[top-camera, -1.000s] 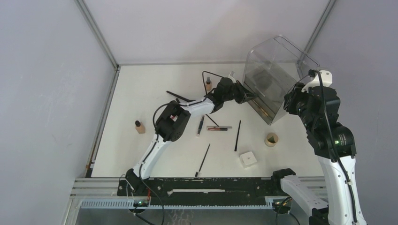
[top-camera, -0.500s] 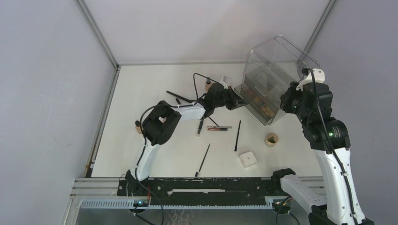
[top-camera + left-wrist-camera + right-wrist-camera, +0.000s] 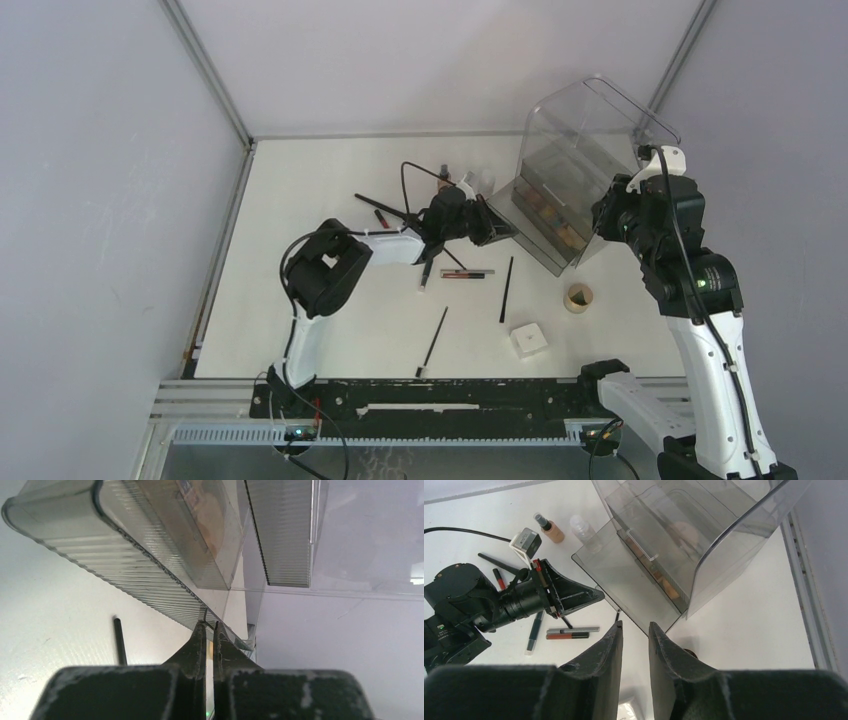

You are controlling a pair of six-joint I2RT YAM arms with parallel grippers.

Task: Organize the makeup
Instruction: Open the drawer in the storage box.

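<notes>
The clear bin [image 3: 590, 150] stands tilted at the back right, its drawer [image 3: 624, 580] slid out toward the left. My left gripper [image 3: 210, 625] is shut on the thin front lip of that drawer [image 3: 512, 222]. Tan makeup [image 3: 664, 585] lies in the bin behind the drawer. My right gripper [image 3: 634, 625] hangs nearly shut above the table by the bin's front corner, holding nothing. Loose makeup on the table: a black brush [image 3: 507, 288], a black pencil [image 3: 433, 340], a white box [image 3: 528, 339], a round puff [image 3: 578, 296], lip sticks [image 3: 571, 632] and a tan bottle [image 3: 551, 529].
A small clear bottle [image 3: 581, 527] stands beside the tan one at the back. Another brush [image 3: 385, 207] and a red lip stick [image 3: 499, 579] lie under the left arm. Grey walls close in the table; its right edge [image 3: 804, 590] runs close to the bin.
My left gripper has drawn back to the left, pulling the drawer out of the bin. The right arm has shifted slightly left and its jaws have narrowed a little.
</notes>
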